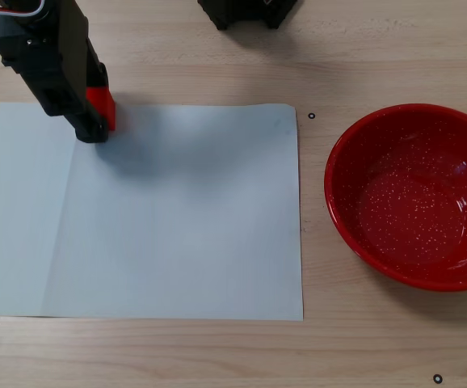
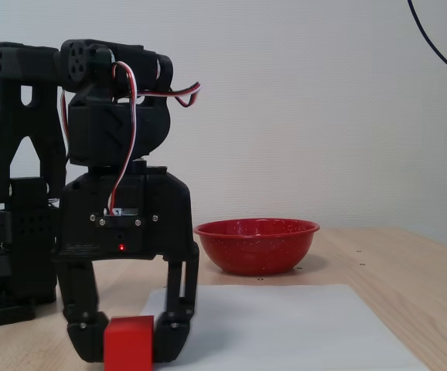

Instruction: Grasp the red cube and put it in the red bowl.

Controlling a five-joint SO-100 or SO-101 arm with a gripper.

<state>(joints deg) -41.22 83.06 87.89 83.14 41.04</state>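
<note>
We see the tool point(image 2: 131, 344) down at paper level in the side-on fixed view, its two black fingers point(image 2: 172, 340) drawn in against both sides of the red cube point(image 2: 127, 348), so it is clamped on the cube. The cube's front face shows between the fingers, its bottom edge at the frame's lower border. We can't tell whether it still sits on the sheet or is a hair off it.

From the top-down fixed view, the tool point(image 1: 98, 113) and arm body cover most of the cube point(image 1: 104, 103); only a red sliver shows on the arm's right side. That spot is at the top-left corner of the white paper sheet point(image 1: 177, 218), right at its upper edge.

The arm point(image 2: 107, 201) stands upright over the grasp in the side-on view, a small red LED lit on the wrist housing and a red-white-black servo cable point(image 2: 173, 89) looping off the top joint.

The sheet lies flat on the wooden worktop point(image 1: 217, 347), with a faint vertical fold line down its left part.

The red bowl point(image 1: 415, 194) sits on bare worktop to the right of the sheet in the top-down view, well apart from the cube, its right rim cut by the frame edge. White speckles are visible inside. In the side-on view the bowl point(image 2: 257, 245) is behind and right of the tool.
</note>
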